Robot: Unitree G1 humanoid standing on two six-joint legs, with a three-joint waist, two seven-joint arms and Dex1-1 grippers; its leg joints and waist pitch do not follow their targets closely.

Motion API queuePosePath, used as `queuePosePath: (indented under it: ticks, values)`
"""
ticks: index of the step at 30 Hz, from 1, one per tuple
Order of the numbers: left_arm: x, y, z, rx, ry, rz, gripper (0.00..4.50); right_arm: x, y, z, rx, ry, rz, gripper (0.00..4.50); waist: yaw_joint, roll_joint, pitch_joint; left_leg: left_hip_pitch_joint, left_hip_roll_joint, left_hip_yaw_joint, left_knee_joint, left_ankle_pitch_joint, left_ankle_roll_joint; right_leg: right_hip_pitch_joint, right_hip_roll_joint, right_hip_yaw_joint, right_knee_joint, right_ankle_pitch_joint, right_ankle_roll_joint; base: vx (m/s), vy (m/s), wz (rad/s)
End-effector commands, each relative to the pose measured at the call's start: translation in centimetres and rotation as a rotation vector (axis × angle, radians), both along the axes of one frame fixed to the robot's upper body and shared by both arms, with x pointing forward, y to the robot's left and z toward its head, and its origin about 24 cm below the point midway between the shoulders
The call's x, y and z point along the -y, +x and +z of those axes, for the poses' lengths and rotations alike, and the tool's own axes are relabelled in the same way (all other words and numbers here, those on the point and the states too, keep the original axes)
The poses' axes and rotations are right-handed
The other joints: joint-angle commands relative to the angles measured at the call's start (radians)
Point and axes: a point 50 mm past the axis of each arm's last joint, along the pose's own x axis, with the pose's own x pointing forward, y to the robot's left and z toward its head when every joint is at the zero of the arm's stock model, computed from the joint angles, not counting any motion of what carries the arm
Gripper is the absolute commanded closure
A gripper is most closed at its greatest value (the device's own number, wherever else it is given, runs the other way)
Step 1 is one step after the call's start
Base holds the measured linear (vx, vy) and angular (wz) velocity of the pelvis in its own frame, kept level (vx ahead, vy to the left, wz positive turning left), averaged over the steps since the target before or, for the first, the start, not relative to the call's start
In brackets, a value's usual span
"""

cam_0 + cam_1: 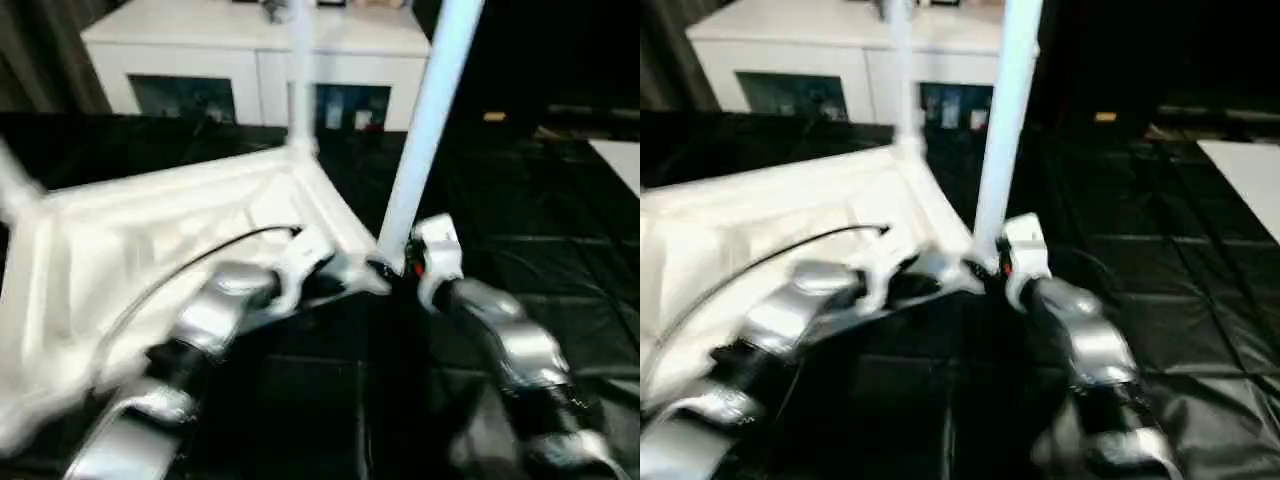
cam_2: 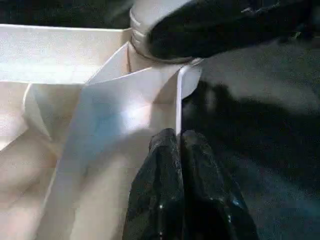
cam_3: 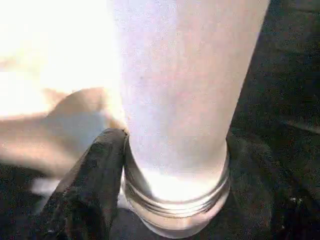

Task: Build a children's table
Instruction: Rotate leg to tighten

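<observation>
The white tabletop lies upside down on a black sheet, its ribbed underside facing up. One white leg stands upright in the far corner socket. A second leg rises from the near right corner, leaning slightly right. My right gripper is closed around this leg's ringed base, with a black finger on each side of it. My left gripper is shut on the tabletop's thin rim, just left of that corner.
A white cabinet stands behind the work. The black sheet covers the floor all around. A flat white board lies at the far right. A thin black cable arcs over my left forearm.
</observation>
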Motion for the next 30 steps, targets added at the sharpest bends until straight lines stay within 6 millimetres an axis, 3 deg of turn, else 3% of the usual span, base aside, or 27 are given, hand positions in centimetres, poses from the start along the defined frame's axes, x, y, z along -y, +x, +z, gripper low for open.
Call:
queuePosePath:
  ticks: [1,5,6,7,9,13,16,18,19,22,23,24,25,27,28,30]
  values:
    - [1.1,0.8,1.0,0.038,-0.034,0.051,4.5,0.7,0.1,-1.9,-0.082,-0.032,-0.207,1.8,0.001,-0.006,-0.067,0.011,0.032,-0.023,-0.08,-0.229,-0.012,0.038,-0.051,0.04,-0.078,-0.304,-0.191,0.0,0.0,0.0]
    - [3.2,0.7,1.1,0.081,-0.025,0.032,4.5,-2.9,0.4,-2.0,-0.06,-0.038,-0.162,1.8,0.002,-0.004,-0.07,0.009,0.032,-0.023,-0.078,-0.196,0.006,0.044,-0.051,0.04,-0.073,-0.242,-0.195,0.0,0.0,0.0]
    - [3.2,0.7,1.1,0.081,-0.025,0.032,4.5,-2.9,0.4,-2.0,-0.06,-0.038,-0.162,1.8,0.001,-0.004,-0.072,0.008,0.032,-0.022,-0.078,-0.19,0.01,0.045,-0.051,0.039,-0.072,-0.228,-0.197,0.0,0.0,0.0]
    - [3.5,0.6,1.1,0.097,-0.029,0.009,4.5,-4.4,0.4,-1.2,-0.004,-0.02,-0.078,1.45,0.002,-0.006,-0.07,0.006,0.033,-0.022,-0.079,-0.188,0.018,0.047,-0.05,0.039,-0.071,-0.214,-0.199,0.0,0.0,0.0]
    - [3.4,0.4,1.2,0.118,-0.026,-0.014,4.5,-4.5,0.4,-0.2,0.055,0.0,-0.017,1.45,0.004,-0.006,-0.07,0.008,0.033,-0.02,-0.078,-0.188,0.027,0.047,-0.051,0.04,-0.071,-0.208,-0.204,0.0,0.0,0.0]
    - [2.8,0.4,1.3,0.138,-0.019,-0.032,4.5,-3.7,0.5,0.5,0.093,-0.004,0.015,1.45,0.006,-0.007,-0.07,0.007,0.035,-0.02,-0.078,-0.188,0.039,0.05,-0.052,0.041,-0.069,-0.204,-0.206,0.0,0.0,0.0]
    - [1.3,0.2,1.5,0.163,-0.013,-0.072,4.5,-1.0,0.3,1.8,0.127,-0.07,0.152,1.45,0.013,-0.008,-0.07,0.004,0.035,-0.02,-0.075,-0.15,0.063,0.058,-0.051,0.04,-0.063,-0.156,-0.222,0.0,0.0,0.0]
    - [0.8,0.2,1.5,0.159,-0.01,-0.076,4.5,-0.2,0.2,2.0,0.133,-0.098,0.19,1.2,0.014,-0.008,-0.072,0.003,0.036,-0.019,-0.072,-0.133,0.072,0.058,-0.052,0.04,-0.06,-0.135,-0.235,0.0,0.0,0.0]
    - [0.5,0.1,1.5,0.162,-0.006,-0.093,4.5,0.5,0.0,2.2,0.128,-0.102,0.229,1.2,0.015,0.0,-0.071,0.007,0.036,-0.017,-0.07,-0.131,0.076,0.052,-0.052,0.041,-0.06,-0.134,-0.242,0.0,0.0,0.0]
    - [-0.5,-0.4,1.5,0.147,0.003,-0.139,4.5,1.9,-1.3,2.6,0.126,-0.123,0.414,1.2,0.02,-0.005,-0.069,0.002,0.041,-0.018,-0.07,-0.143,0.093,0.057,-0.053,0.042,-0.058,-0.127,-0.239,0.0,0.0,0.0]
    - [-0.5,-0.4,1.5,0.147,0.003,-0.139,4.5,1.9,-1.3,2.6,0.126,-0.123,0.414,1.2,0.018,-0.003,-0.068,0.002,0.04,-0.019,-0.072,-0.158,0.091,0.055,-0.053,0.041,-0.061,-0.158,-0.238,0.0,0.0,0.0]
    - [-1.1,-1.3,1.6,0.139,-0.014,-0.251,4.5,3.1,-2.5,2.5,0.104,-0.133,0.512,1.2,0.019,-0.004,-0.067,0.007,0.041,-0.017,-0.072,-0.181,0.084,0.05,-0.052,0.042,-0.067,-0.186,-0.236,0.0,0.0,0.0]
    - [-1.4,-1.7,1.7,0.136,-0.022,-0.304,4.5,3.5,-2.9,2.5,0.093,-0.135,0.544,1.2,0.024,-0.003,-0.067,0.007,0.045,-0.021,-0.074,-0.188,0.081,0.053,-0.056,0.043,-0.066,-0.201,-0.236,0.0,0.0,0.0]
    - [-1.6,-2.1,1.7,0.125,-0.027,-0.336,4.5,3.8,-3.2,2.5,0.088,-0.138,0.564,1.2,0.024,-0.002,-0.066,0.008,0.045,-0.019,-0.075,-0.192,0.075,0.048,-0.053,0.043,-0.066,-0.203,-0.243,0.0,0.0,0.0]
    - [-1.9,-2.1,1.7,0.129,-0.018,-0.341,4.5,4.1,-3.3,2.5,0.086,-0.139,0.565,1.2,0.026,-0.004,-0.064,0.016,0.045,-0.015,-0.075,-0.213,0.065,0.039,-0.05,0.043,-0.07,-0.219,-0.247,0.0,0.0,0.0]
    - [-2.2,-2.2,1.7,0.124,-0.015,-0.343,4.5,4.3,-3.4,2.5,0.084,-0.139,0.568,1.2,0.029,-0.004,-0.062,0.015,0.046,-0.018,-0.079,-0.237,0.052,0.041,-0.053,0.042,-0.071,-0.261,-0.238,0.0,0.0,0.0]
